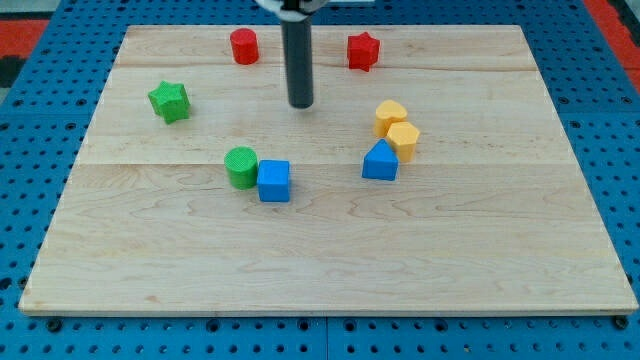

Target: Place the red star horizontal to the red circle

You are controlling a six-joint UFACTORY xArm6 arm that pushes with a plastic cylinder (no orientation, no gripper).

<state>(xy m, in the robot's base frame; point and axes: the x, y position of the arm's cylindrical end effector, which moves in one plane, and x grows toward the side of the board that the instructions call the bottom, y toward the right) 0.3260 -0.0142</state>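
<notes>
No pincer on this rig, so no open/closed state to report: the arm ends in a plain dark rod, and my tip [301,104] sits on the wooden board [330,270] in its upper middle, touching no block. Red star [362,51] is up and to the view's right of my tip, near the top edge, clear of it. Red circle [244,46] is up and to the view's left of my tip, also near the top edge; star and circle sit at nearly the same height in the view, with the rod rising between them. Green star [170,101] is well to the left of my tip, about level with it. Green cylinder [240,167] and blue cube [273,181] lie below and slightly left of my tip, touching each other. To the lower right of my tip is a tight cluster: yellow heart [391,117], yellow hexagon [403,139] just under it, and blue triangle [380,161] at the bottom, against the hexagon
</notes>
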